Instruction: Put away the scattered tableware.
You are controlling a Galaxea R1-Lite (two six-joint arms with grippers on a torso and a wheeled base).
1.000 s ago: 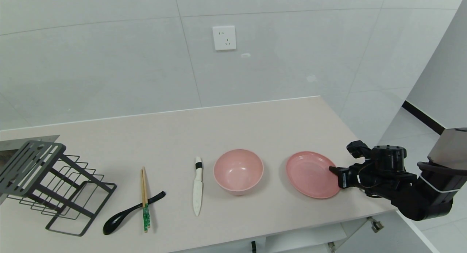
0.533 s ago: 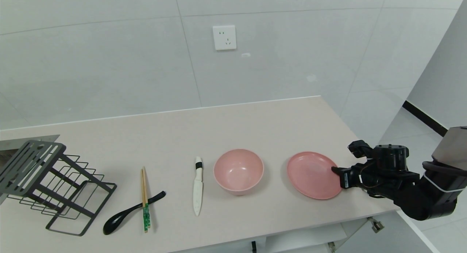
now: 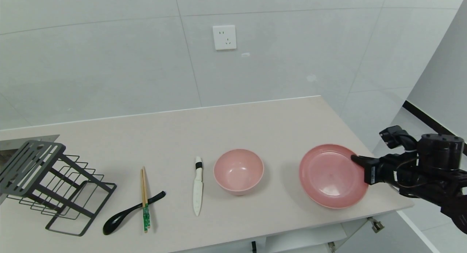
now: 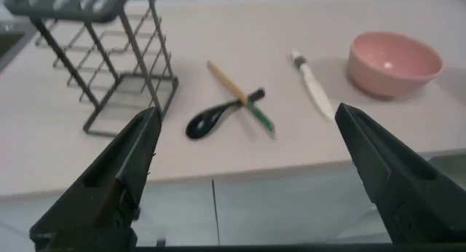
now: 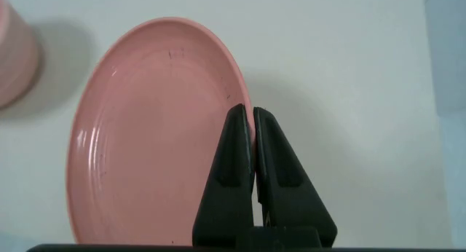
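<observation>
At the desk's right front corner, in the head view, a pink plate (image 3: 330, 176) is gripped by its rim in the right gripper (image 3: 356, 160), whose fingers are clenched on it. The plate is tilted and appears to be raised off the desk (image 3: 255, 125), with a shadow cast beneath it, and all of it is inside the right edge. Along the front edge, towards the left corner, a pink bowl (image 3: 238, 170), a white knife (image 3: 197, 185), a pair of chopsticks (image 3: 145, 194), a black spoon (image 3: 120, 215) and a black wire rack (image 3: 47, 180) are laid out. The chopsticks cross the spoon's handle.

From the left wrist view, the left gripper (image 4: 246, 117) is seen held out before the desk's front edge, its fingers (image 4: 120, 179) spread wide with nothing between them.

From the right wrist view, the two fingers (image 5: 237, 154) are seen pressed together over the plate's rim.

Trouble is to be expected from that narrow pinch. The plate could pivot or slip under its own weight, and past the desk's edge it would be dropped to the floor. If it is carried low towards the rack, the bowl and knife could be struck. How much rim is caught cannot be made out, nor whether the plate's lower edge touches the desk. The rack is cut off at the head view's border.
</observation>
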